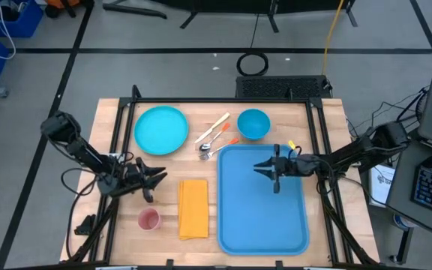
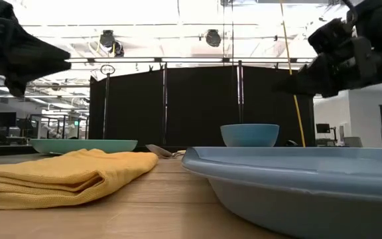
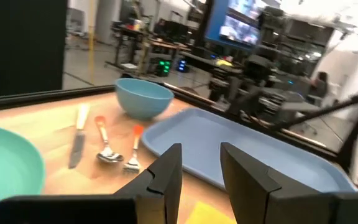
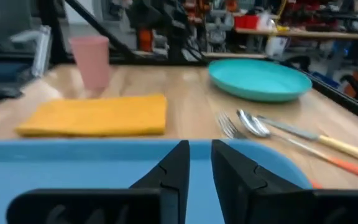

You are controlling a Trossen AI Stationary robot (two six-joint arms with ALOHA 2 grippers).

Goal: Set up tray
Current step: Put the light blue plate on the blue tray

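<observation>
While the right gripper [image 1: 275, 174] hangs over the far half of the tray [image 1: 262, 225], its fingers stand slightly apart with nothing between them, and in its wrist view only bare blue shows under the fingertips. Outward from there, the tray lies with its long axis running near to far, on the right half of the table [image 1: 328, 127]; it holds nothing so far.

Just beyond the tray's far edge sits the bowl [image 1: 253, 123], and off its far-left corner lie the spoon [image 1: 214, 142], fork [image 1: 222, 147] and knife [image 1: 211, 127], close together and slanting toward the far right. I judge these to be the right arm's nearest pieces, a short reach to the far left of its fingers.

Left of the tray, just beside its long edge and parallel to it, lies the napkin [image 1: 193, 208]. Beyond that stand the cup [image 1: 149, 219] at the near side and the plate [image 1: 160, 129] at the far side.

The left gripper [image 1: 154, 178] hovers between plate and cup, fingers parted and empty, pointing right toward the napkin. For those three the left arm is plainly nearer, and each would have to travel rightward across the tray's long rim.
</observation>
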